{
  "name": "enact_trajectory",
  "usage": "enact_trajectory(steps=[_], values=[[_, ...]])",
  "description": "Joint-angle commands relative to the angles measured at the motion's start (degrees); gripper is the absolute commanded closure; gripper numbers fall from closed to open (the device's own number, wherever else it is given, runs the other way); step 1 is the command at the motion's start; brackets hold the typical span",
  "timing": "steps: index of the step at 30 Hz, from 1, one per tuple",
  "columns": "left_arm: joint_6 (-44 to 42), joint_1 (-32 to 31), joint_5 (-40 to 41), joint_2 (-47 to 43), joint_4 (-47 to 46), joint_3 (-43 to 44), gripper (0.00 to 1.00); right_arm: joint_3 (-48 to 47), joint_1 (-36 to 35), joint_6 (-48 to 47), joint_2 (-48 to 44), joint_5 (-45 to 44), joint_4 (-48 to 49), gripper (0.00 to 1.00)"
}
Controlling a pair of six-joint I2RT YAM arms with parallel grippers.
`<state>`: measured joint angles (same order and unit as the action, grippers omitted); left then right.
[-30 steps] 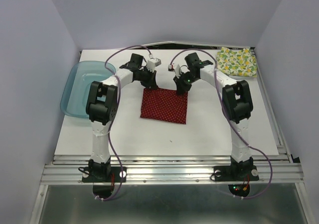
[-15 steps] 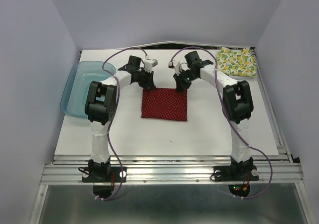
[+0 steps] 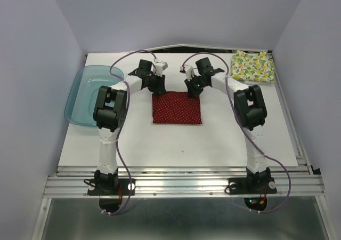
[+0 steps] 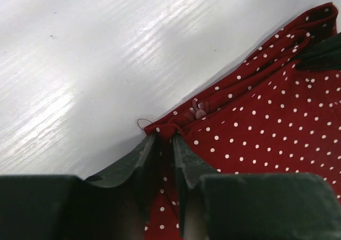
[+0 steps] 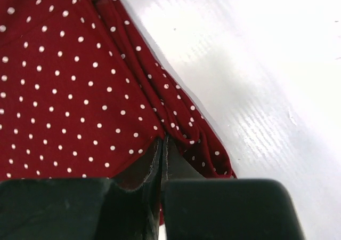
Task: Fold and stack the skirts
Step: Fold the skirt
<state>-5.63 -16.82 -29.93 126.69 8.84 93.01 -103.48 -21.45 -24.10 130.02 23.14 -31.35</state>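
Observation:
The dark red polka-dot skirt [image 3: 177,108] lies folded into a rough square on the white table. My left gripper [image 3: 156,89] is opening at its far left corner; the left wrist view shows the cloth [image 4: 256,128] between the fingers [image 4: 189,160]. My right gripper [image 3: 192,90] is shut on the far right corner, with the cloth [image 5: 80,85] bunched at the fingers [image 5: 144,168]. The cream fruit-print skirt [image 3: 253,65] lies at the far right corner of the table, away from both grippers.
A translucent blue plastic tray [image 3: 85,93] sits at the left edge of the table [image 3: 176,144]. Purple cables loop over both arms near the back wall.
Both grippers have pulled the red skirt's far edge a little farther back, and the skirt now lies squarer and flatter.

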Motion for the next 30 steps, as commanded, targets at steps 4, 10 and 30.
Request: enact_trajectory(steps=[4,10,30], values=[[-1.84,0.38,2.42,-6.53,1.44,-0.20,0.53,-1.37,0.10,11.87,-3.43,-5.74,5.43,0.53],[-6.32,0.38,11.02,-19.89,-2.58,-2.56,0.15,-3.22,0.62,23.55,-13.37,-4.59,5.51,0.15],[-11.44,-2.52,3.40,-21.76,9.79,12.97,0.37,26.12,5.54,45.01,-27.45,-9.77,17.62,0.13]])
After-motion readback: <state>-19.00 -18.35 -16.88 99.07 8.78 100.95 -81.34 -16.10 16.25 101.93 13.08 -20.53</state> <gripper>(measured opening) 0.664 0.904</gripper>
